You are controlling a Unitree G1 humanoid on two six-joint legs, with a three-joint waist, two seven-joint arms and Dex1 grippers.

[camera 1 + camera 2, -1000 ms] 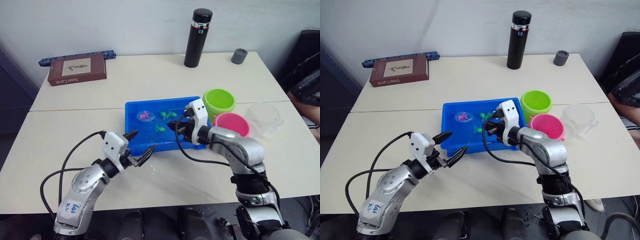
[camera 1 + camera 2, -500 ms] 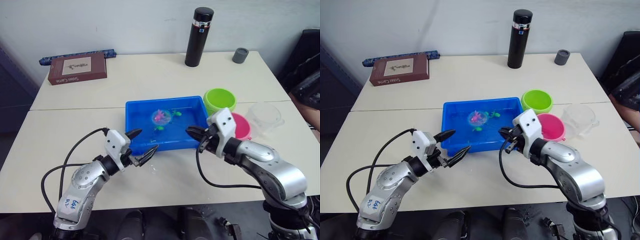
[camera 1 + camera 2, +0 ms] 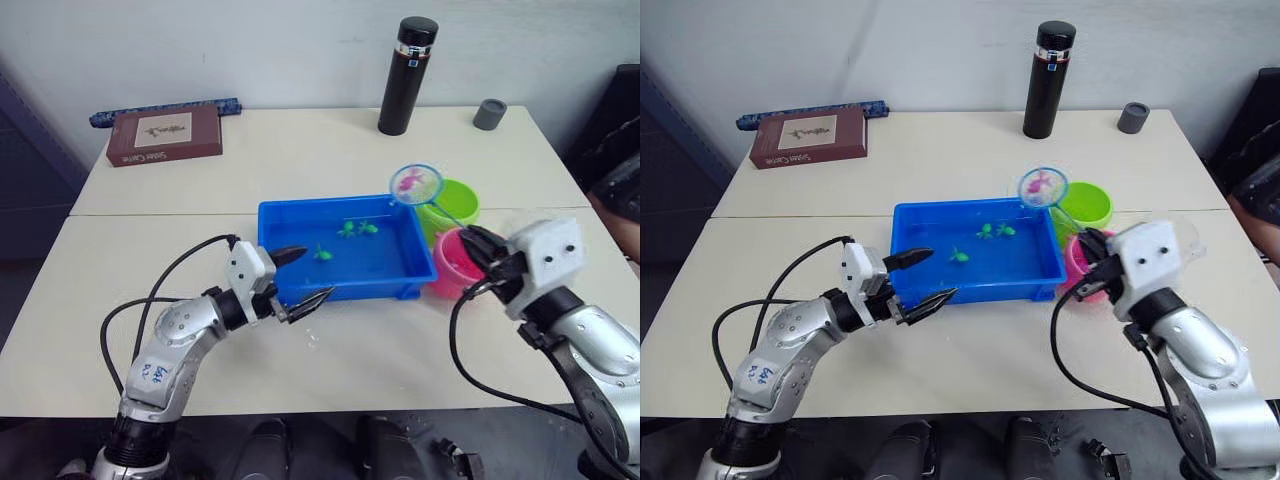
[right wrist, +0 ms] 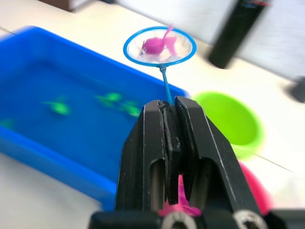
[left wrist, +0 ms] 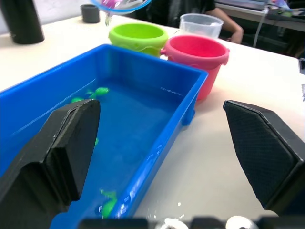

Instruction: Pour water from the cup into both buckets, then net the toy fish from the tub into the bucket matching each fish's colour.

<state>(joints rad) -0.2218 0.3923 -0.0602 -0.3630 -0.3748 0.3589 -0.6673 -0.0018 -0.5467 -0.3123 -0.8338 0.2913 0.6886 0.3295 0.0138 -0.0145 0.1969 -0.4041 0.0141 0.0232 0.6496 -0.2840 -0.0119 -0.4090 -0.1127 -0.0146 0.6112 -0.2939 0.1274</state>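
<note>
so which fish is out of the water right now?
A pink fish, riding in the blue-rimmed net that the right gripper holds up near the green bucket. The green fish are in the tub.

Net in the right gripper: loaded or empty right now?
Loaded. The net holds one pink fish inside its blue ring, lifted clear of the tub; the right gripper is clamped on its handle.

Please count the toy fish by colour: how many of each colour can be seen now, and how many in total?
Pink fish: 2, one in the net and one in the pink bucket
Green fish: 4 can be made out, in the tub
Total: 6
</note>
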